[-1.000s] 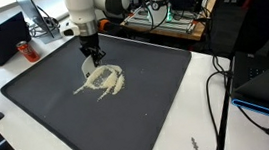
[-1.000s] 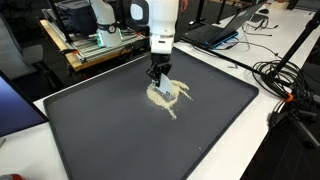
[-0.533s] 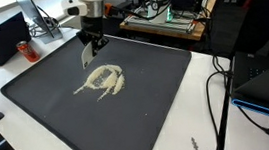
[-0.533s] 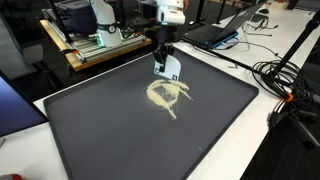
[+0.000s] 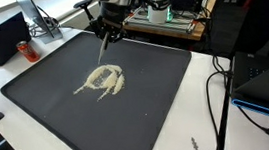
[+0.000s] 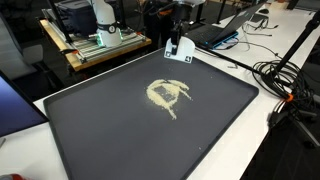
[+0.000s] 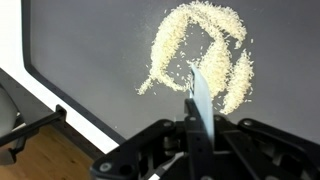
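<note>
A pile of pale grains (image 5: 102,80) lies smeared in a rough ring on a big dark mat (image 5: 47,104). It shows in both exterior views (image 6: 168,95) and in the wrist view (image 7: 200,50). My gripper (image 5: 107,32) hangs in the air above the mat's far edge, well away from the grains, also seen in an exterior view (image 6: 177,36). It is shut on a thin flat pale scraper (image 6: 178,49), which sticks out edge-on between the jaws in the wrist view (image 7: 199,95).
The mat (image 6: 120,130) lies on a white table. An open laptop (image 5: 5,38) stands at one far corner, and another laptop (image 6: 215,30) shows beyond the mat. An electronics rack (image 6: 95,40) stands behind. Black cables (image 6: 285,75) run along the table's side.
My gripper has risen from the grain pile and swung toward the mat's far edge, carrying the scraper. The grains have stayed in their ring shape.
</note>
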Motion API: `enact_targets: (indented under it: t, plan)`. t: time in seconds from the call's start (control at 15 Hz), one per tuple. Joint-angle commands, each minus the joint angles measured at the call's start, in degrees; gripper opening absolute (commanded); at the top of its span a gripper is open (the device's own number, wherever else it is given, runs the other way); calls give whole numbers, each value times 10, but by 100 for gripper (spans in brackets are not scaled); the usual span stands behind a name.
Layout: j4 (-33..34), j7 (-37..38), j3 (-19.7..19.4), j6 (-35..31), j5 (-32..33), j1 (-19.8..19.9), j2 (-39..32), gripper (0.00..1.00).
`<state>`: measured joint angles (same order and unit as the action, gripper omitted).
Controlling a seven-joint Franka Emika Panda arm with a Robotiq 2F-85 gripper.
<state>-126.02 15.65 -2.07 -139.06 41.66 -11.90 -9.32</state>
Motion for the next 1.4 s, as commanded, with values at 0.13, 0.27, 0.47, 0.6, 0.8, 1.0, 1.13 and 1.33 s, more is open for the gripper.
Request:
enact_targets:
  t: [0.13,0.27,0.47,0.6,0.8,1.0,1.13,1.33]
  plan:
    - [-11,38,52,23,23,-4,19,1]
    - [1,14,57,14,3,7,3,4]
    - [1,13,58,14,2,10,2,4]
    - [11,44,53,38,20,6,-7,1]
    - [33,109,59,111,72,-17,-17,1]
    - [61,150,82,198,98,-40,-35,1]
    - [81,170,97,234,107,-54,-51,1]
    - [112,200,112,268,124,-73,-78,1]
